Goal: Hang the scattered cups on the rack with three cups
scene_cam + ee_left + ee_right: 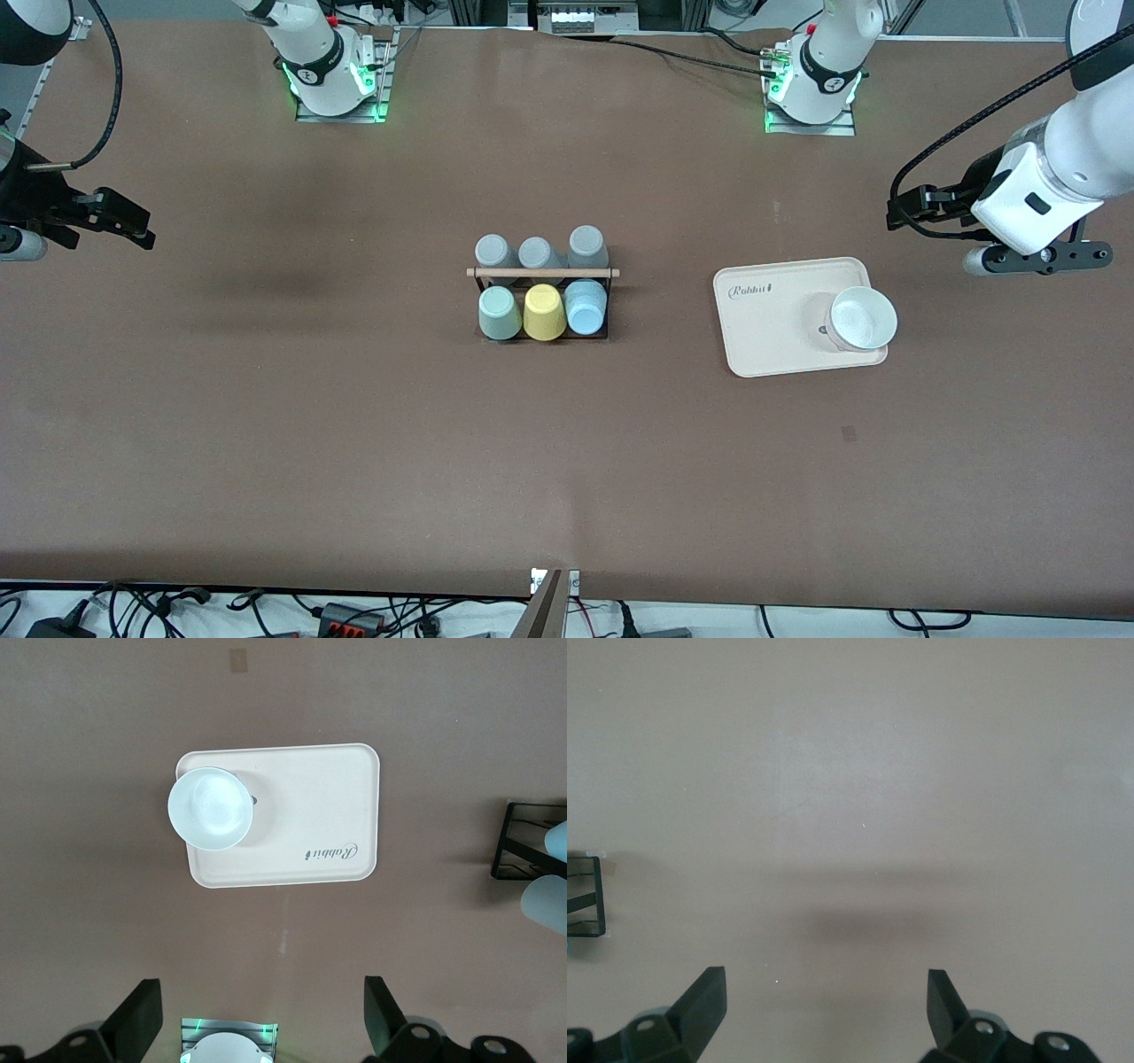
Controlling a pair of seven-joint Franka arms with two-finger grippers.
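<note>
The black wire rack (pixel 542 306) with its wooden rod (pixel 542 273) stands mid-table. The sage-green cup (pixel 499 313), a yellow cup (pixel 544 312) and the light blue cup (pixel 586 307) sit on its row nearer the front camera. Three grey cups (pixel 537 252) sit on its farther row. My left gripper (pixel 1036 257) hangs open and empty over the left arm's end of the table, also seen in the left wrist view (pixel 261 1001). My right gripper (pixel 115 217) is open and empty over the right arm's end, also seen in the right wrist view (pixel 826 992). A rack edge shows in each wrist view (pixel 523 842) (pixel 589 895).
A cream rectangular tray (pixel 771 328) lies between the rack and the left arm's end, with a white cup (pixel 861 319) on it; both show in the left wrist view, tray (pixel 310 815) and cup (pixel 210 807). Brown table surface surrounds the rack.
</note>
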